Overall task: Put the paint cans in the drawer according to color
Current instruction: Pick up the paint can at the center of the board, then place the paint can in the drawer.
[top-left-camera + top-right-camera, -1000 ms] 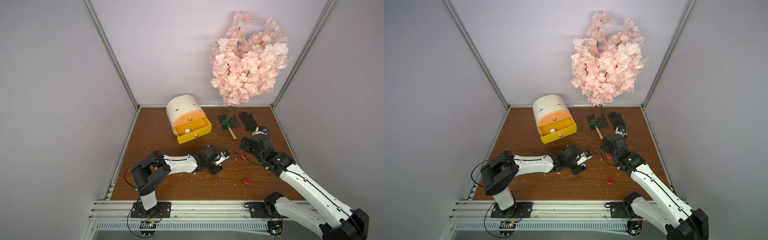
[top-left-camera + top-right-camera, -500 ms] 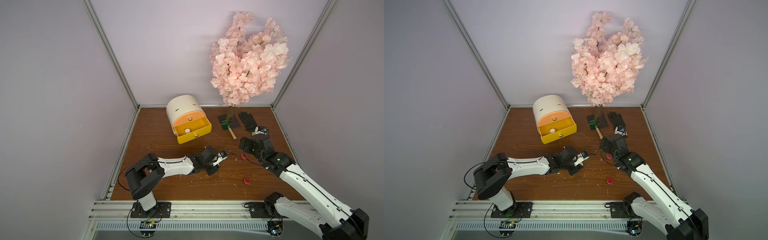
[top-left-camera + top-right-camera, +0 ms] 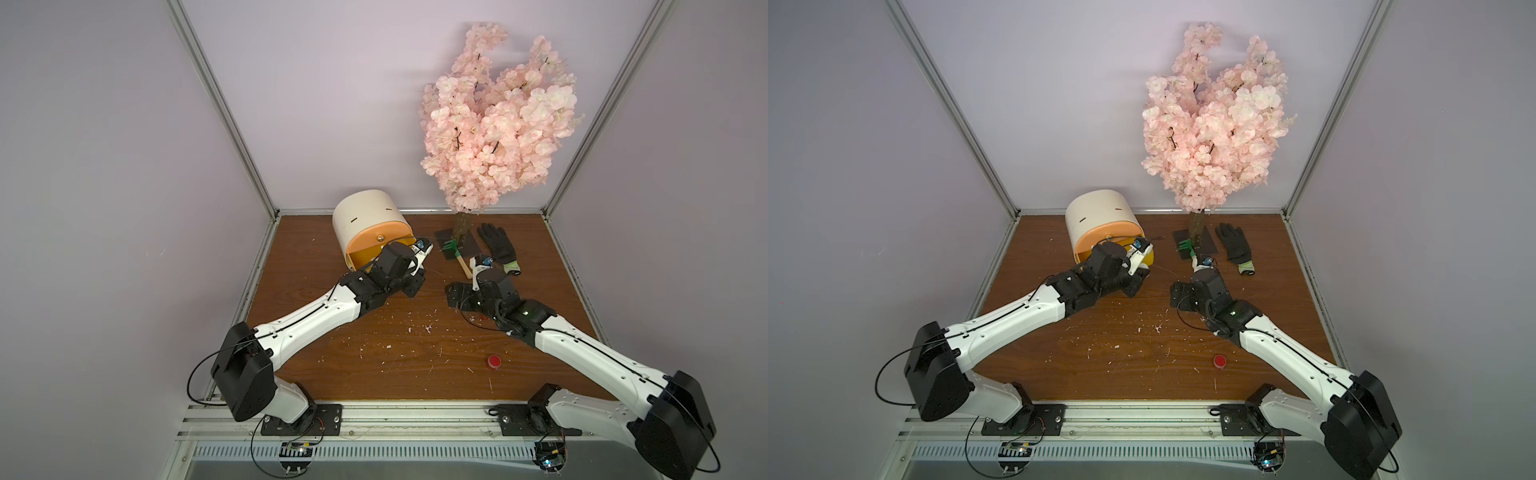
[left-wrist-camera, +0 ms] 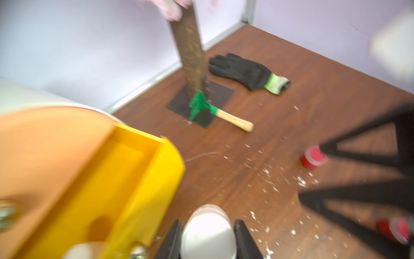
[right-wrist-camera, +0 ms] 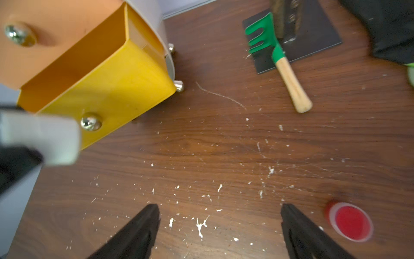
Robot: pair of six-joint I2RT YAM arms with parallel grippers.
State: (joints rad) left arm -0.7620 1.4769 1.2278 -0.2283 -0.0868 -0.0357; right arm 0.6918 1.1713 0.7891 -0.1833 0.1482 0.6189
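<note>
Lilac walls (image 3: 104,166) box in a brown, white-flecked counter (image 3: 374,361). Both top views mostly hide the open yellow drawer (image 5: 107,89) behind the left arm (image 3: 316,320); blurred, the left end effector (image 4: 208,226) pinches a white can (image 4: 208,235) just off its front. Now the right end effector (image 5: 219,208) hangs spread, red can (image 5: 349,220) alongside.
</note>
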